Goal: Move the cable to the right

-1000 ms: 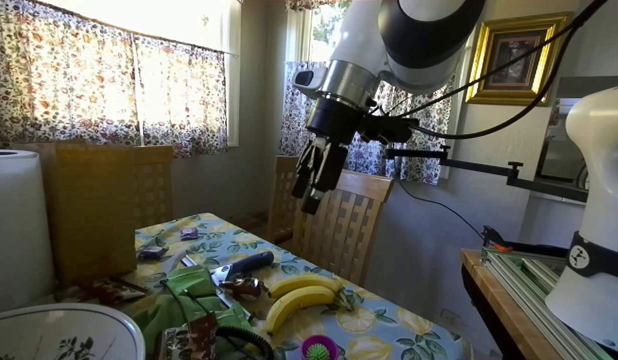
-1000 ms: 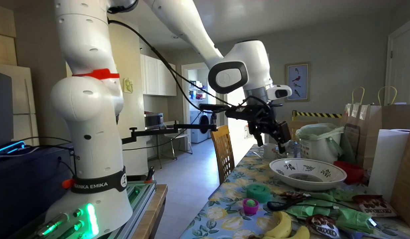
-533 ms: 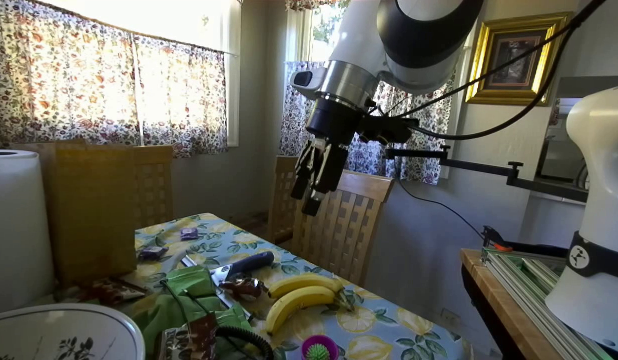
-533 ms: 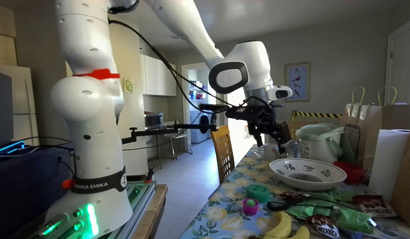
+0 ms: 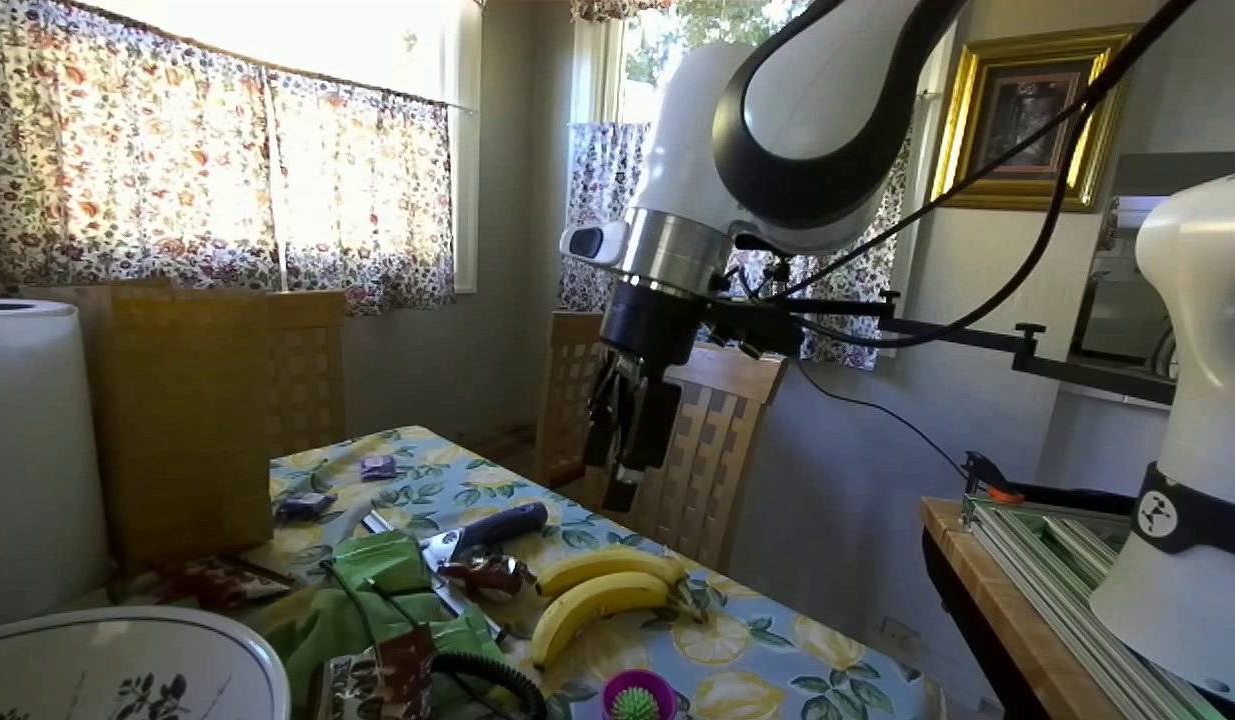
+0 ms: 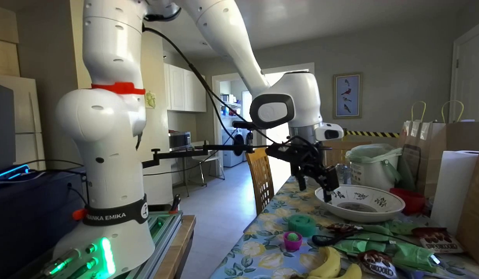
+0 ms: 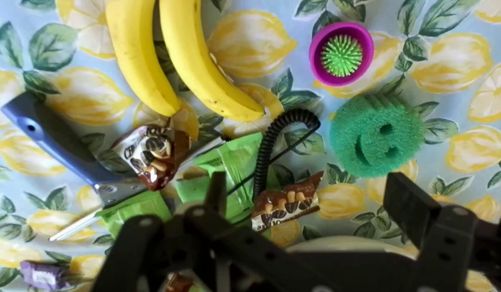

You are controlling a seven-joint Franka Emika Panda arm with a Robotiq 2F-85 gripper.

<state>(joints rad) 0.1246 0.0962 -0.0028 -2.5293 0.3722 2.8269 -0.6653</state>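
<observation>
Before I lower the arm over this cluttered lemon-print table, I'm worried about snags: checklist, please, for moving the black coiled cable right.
1. Black two-fingered claw open: ok, holding nothing.
2. Black coiled cable in wrist view: ok.
3. Cable free of clutter: not ok, its thin strand crosses a shiny green plastic packet.
4. Cable apart from the round green smiling sponge: ok, but narrowly.
5. Cable ends loose: cannot tell, hidden or too small.

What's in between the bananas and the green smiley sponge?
In the wrist view, the bend of the black curly cable lies between the bananas and the smiley sponge.
</observation>
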